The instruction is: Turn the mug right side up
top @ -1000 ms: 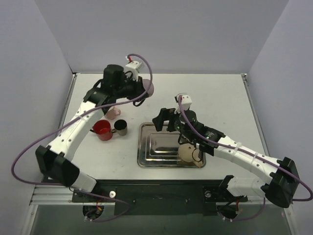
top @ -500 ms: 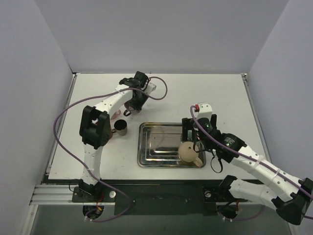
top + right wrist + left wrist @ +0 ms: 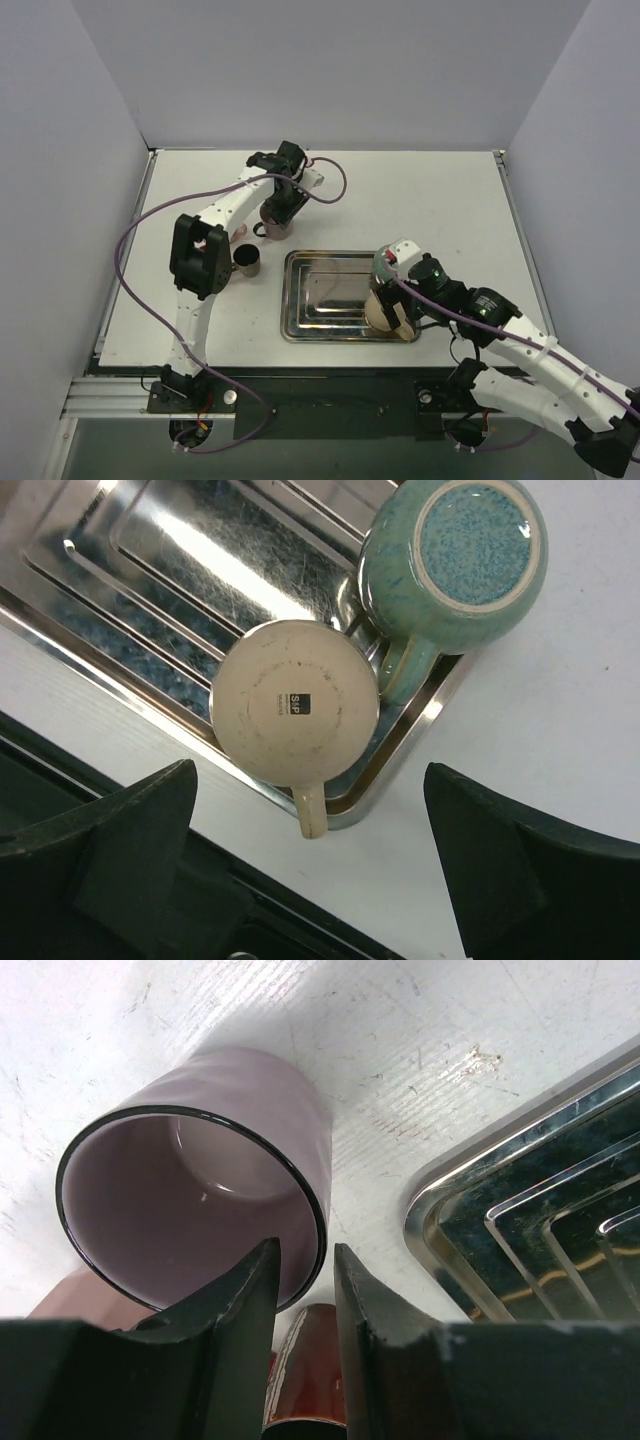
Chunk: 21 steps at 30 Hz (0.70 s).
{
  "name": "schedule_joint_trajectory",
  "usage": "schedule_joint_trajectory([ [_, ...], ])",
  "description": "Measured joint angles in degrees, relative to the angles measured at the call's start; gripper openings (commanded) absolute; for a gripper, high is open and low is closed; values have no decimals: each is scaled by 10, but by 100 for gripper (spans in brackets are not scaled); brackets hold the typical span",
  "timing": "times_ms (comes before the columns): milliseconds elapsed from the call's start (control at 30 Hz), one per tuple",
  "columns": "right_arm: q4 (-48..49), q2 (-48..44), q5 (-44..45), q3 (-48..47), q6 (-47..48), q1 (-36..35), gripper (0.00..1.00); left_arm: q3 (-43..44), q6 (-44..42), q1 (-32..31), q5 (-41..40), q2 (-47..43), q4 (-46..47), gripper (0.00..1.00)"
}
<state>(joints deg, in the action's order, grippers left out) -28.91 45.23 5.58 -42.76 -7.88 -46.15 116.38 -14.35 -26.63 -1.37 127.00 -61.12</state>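
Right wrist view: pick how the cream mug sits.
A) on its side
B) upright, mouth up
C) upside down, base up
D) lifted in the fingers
C: the cream mug shows its flat stamped base to the camera as it stands in the tray.

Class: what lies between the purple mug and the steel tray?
Only bare white table separates purple mug and steel tray, shown in the left wrist view.
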Motion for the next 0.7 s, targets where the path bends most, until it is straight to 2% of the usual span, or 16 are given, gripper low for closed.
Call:
schedule_joint_trajectory([
  [33,-4,9,-3,-3,14,0,90,1,-1,0,1,0,-1,38],
  [100,-23,39,-8,-20,51,0,90,1,-5,1,2,0,-5,45],
  [133,-35,60,-10,-32,73,0,90,1,-9,2,4,0,-7,56],
  [167,-46,78,-9,-41,99,0,90,1,-12,2,9,0,-11,61],
  [200,-55,91,-9,-46,123,0,90,1,-14,2,14,-1,-14,71],
  [333,-99,110,-6,-43,214,0,89,1,-15,4,44,-22,-24,75],
  [467,-112,137,-9,-22,260,0,85,-26,-14,4,80,-105,-13,78],
  [533,-112,164,-10,-10,267,0,68,-57,-13,4,95,-172,-3,78],
  [600,-111,199,-14,-6,274,0,63,-90,-12,4,107,-239,13,78],
  [700,-99,239,-20,-3,274,0,62,-142,-9,5,122,-320,37,79],
])
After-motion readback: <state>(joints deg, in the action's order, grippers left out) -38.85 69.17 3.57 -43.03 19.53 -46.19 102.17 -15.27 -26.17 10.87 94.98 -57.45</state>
